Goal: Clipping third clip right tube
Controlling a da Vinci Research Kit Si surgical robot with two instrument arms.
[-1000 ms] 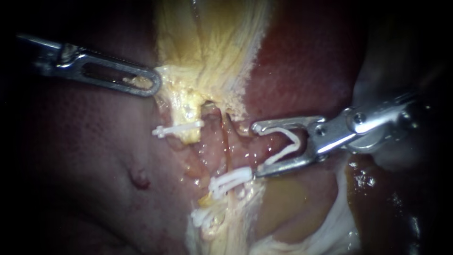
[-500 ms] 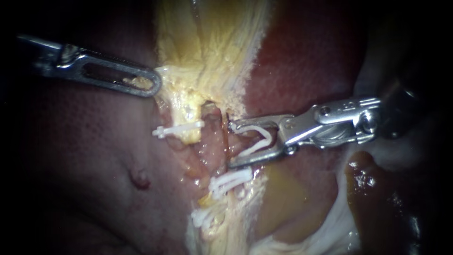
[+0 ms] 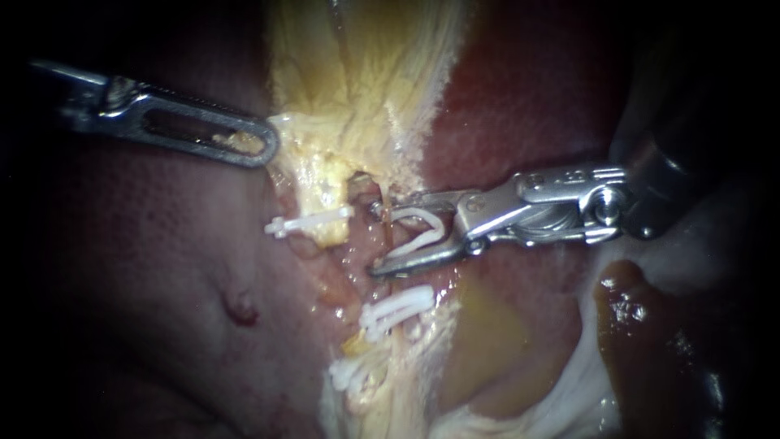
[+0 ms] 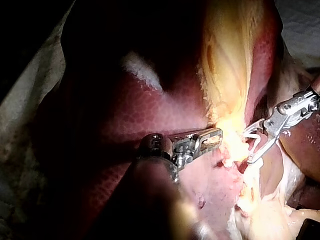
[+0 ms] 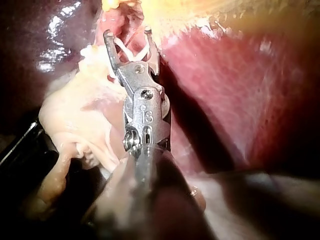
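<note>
My right instrument [image 3: 376, 238] reaches in over the liver [image 3: 162, 268], its jaws standing wide apart with an open white clip [image 3: 418, 232] seated between them, each leg against one jaw. The right tube [image 3: 392, 280], thin and orange, runs through the gap between the jaw tips, just ahead of the clip's open mouth. Further down the same tube sit two closed clips [image 3: 398, 309], one below the other. A separate clip [image 3: 309, 221] sits to the left, at the lower end of the pale yellow tissue [image 3: 357, 81]. My left instrument [image 3: 264, 146] has its jaws pressed together on that tissue's edge.
</note>
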